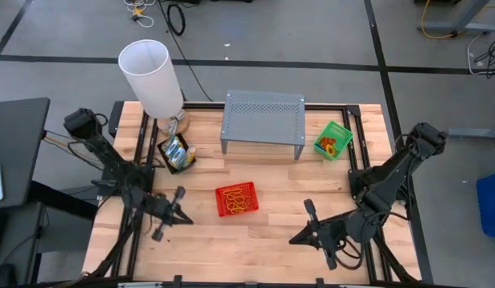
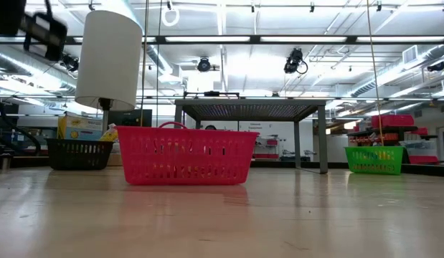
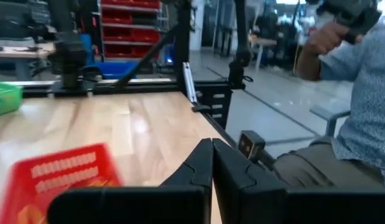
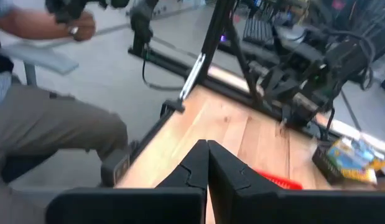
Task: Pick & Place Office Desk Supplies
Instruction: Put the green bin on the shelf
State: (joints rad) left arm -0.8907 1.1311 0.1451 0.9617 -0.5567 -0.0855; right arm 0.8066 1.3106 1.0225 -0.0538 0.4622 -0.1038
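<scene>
A red mesh tray (image 1: 236,200) with orange and red rubber bands sits mid-table, its base flat on the wood (image 2: 184,154). A green mesh tray (image 1: 333,140) with small red and orange pieces stands at the far right. A black box (image 1: 177,154) with a crayon box and packets stands at the far left. My left gripper (image 1: 189,220) is shut and empty, left of the red tray, which shows in the left wrist view (image 3: 61,180). My right gripper (image 1: 294,238) is shut and empty, near the front edge, right of the red tray.
A grey perforated stand (image 1: 263,120) stands at the table's far middle, and a tall white lampshade (image 1: 151,76) at the far left corner. A seated person (image 3: 341,118) is just off the table's near edge. Bare wood lies between the two grippers.
</scene>
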